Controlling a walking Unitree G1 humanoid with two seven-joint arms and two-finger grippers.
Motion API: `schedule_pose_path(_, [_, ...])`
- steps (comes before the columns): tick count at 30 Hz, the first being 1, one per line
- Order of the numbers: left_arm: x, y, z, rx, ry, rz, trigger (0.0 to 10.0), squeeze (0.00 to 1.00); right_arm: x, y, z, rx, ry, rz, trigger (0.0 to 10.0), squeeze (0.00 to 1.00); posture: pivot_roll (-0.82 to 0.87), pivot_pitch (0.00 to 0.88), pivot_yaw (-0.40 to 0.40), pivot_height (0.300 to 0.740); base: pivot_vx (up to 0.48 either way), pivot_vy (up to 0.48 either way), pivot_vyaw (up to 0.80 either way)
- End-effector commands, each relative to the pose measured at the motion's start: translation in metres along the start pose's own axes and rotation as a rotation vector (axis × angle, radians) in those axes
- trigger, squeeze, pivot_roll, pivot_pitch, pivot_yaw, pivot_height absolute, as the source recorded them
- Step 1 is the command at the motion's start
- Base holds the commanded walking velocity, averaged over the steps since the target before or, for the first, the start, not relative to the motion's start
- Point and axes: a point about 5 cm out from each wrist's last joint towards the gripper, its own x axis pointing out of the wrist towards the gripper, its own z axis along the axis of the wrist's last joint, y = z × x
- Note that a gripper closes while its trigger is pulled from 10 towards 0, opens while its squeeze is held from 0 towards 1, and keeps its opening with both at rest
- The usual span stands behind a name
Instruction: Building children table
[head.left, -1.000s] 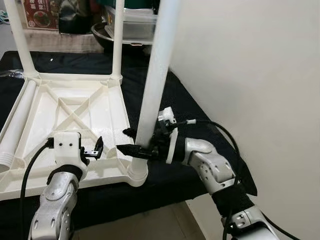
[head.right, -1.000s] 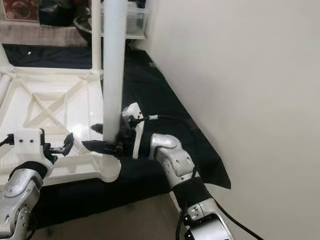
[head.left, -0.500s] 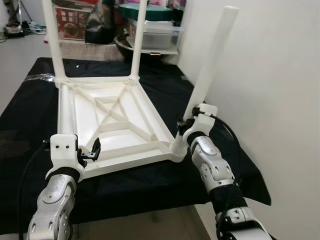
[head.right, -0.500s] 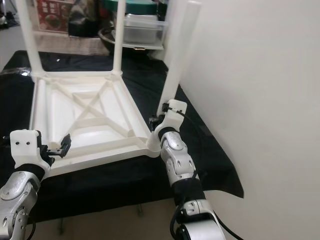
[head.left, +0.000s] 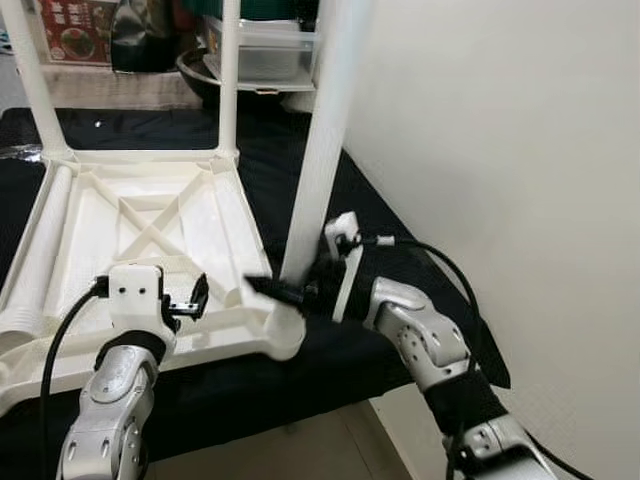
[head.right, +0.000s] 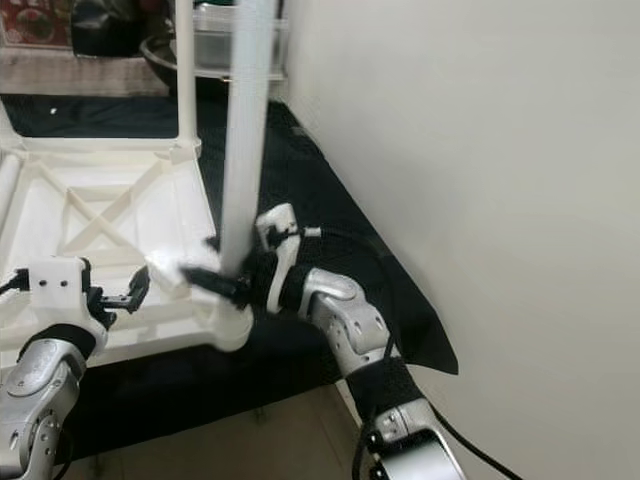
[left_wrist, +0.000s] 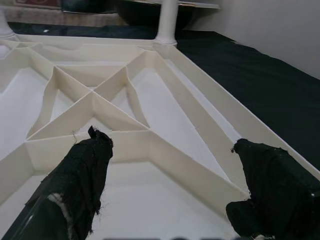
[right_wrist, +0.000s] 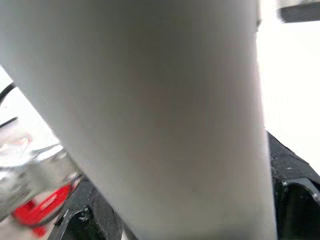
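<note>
Left eye view: an upturned white plastic children's table (head.left: 150, 225) is seen lying on a desk (head.left: 380, 250) draped in black cloth, its ribbed underside facing up. Two legs are seen standing at the far corners, one at the far left (head.left: 28, 70) and one further right (head.left: 230, 75). A third white leg (head.left: 322, 150) is held nearly upright at the near right corner socket (head.left: 282, 335), and the right pincer (head.left: 285, 293) is clamped round its lower end just above the socket, the right arm bent at the elbow and reaching in from the wall side. The left pincer (head.left: 192, 299) is held over the near edge of the tabletop, fingers parted, nothing between them, its forearm rising from below. Right eye view: the same grip is noted, the right pincer (head.right: 225, 284) closed on the leg (head.right: 243, 130) beside a pale wall (head.right: 480, 160). Left wrist view: the two black fingers (left_wrist: 82, 175) are seen spread wide over the cross-ribbed underside (left_wrist: 100, 107); contact cannot be told. Right wrist view: the leg (right_wrist: 165, 115) is seen very close and blurred, with black finger parts at either side.
</note>
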Motion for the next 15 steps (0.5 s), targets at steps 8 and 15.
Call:
schedule_pose_path(8, [-0.001, -0.002, -0.002, -0.011, 0.008, -0.012, 10.0, 0.00, -0.002, -0.046, -0.024, 0.045, 0.063, -0.611, 0.0, 0.00, 0.18, 0.000, -0.170, 0.740, 0.000, 0.000, 0.00])
schedule_pose_path(15, [-0.002, -0.002, -0.002, -0.011, 0.008, -0.014, 10.0, 0.00, -0.052, -0.075, -0.043, 0.019, 0.241, -1.249, 0.0, 0.00, 0.18, 0.000, -0.169, 0.740, 0.000, 0.000, 0.00])
